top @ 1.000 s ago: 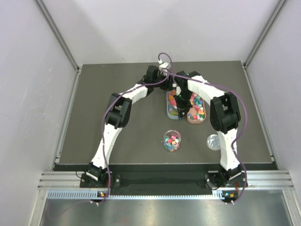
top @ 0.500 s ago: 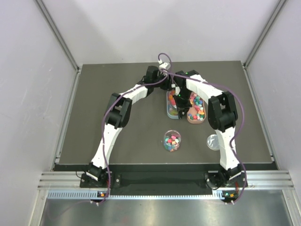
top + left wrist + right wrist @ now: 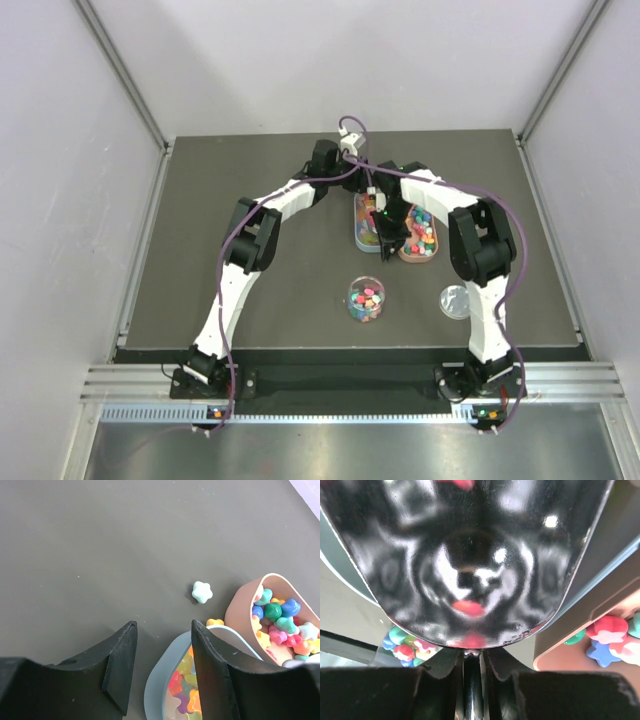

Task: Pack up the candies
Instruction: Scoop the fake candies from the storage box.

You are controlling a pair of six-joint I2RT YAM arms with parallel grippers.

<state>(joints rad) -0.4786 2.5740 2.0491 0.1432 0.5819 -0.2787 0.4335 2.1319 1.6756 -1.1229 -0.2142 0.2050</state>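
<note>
Right gripper, clamped on scoop, pulled nearer over blue tray

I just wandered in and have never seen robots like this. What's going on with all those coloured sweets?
Two robot arms are packing small bright candies. The right gripper is shut on a shiny dark scoop, held over a light blue oval tray beside a tan oval tray; both trays hold sweets. The left gripper sits open at the blue tray's end. A clear round cup holds some candies, its clear lid lying apart.
</note>
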